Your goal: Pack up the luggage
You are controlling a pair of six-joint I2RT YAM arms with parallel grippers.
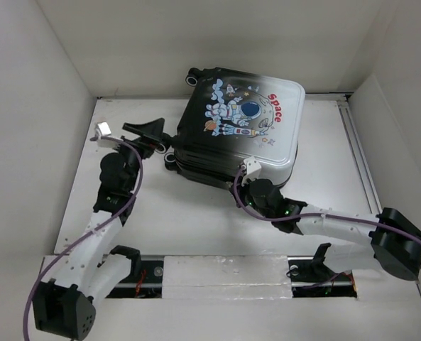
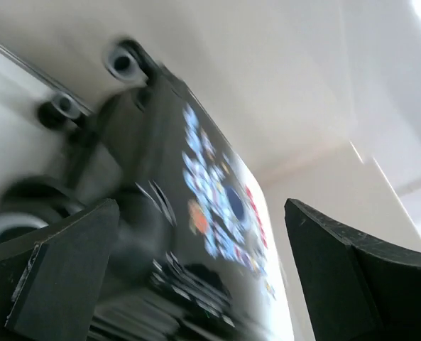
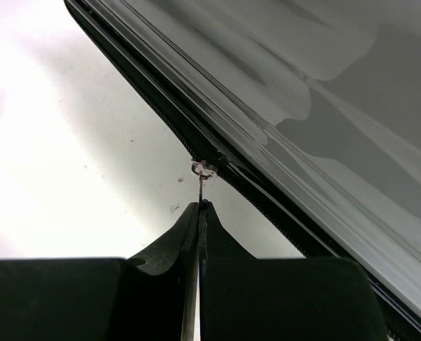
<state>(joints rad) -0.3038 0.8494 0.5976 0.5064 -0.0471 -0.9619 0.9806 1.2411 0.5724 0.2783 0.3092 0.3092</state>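
The luggage [image 1: 242,124] lies shut on the table, its astronaut and red "Space" print facing up and its black wheels [image 1: 171,160] at its left end. My right gripper [image 1: 244,172] is at the case's near edge. In the right wrist view the gripper [image 3: 201,206] is shut on the thin metal zipper pull [image 3: 201,188], which hangs from the slider [image 3: 205,169] on the black zipper track. My left gripper [image 1: 153,136] stands open just left of the wheels. Seen from the left wrist, this gripper [image 2: 201,213] holds nothing, and the blurred luggage [image 2: 217,206] lies beyond its fingers.
White walls [image 1: 47,106] box in the table on the left, back and right. A metal rail [image 1: 358,149] runs along the right side. Both arm bases sit in a slot [image 1: 224,273] at the near edge. Two more wheels [image 2: 121,62] show at the case's far corner.
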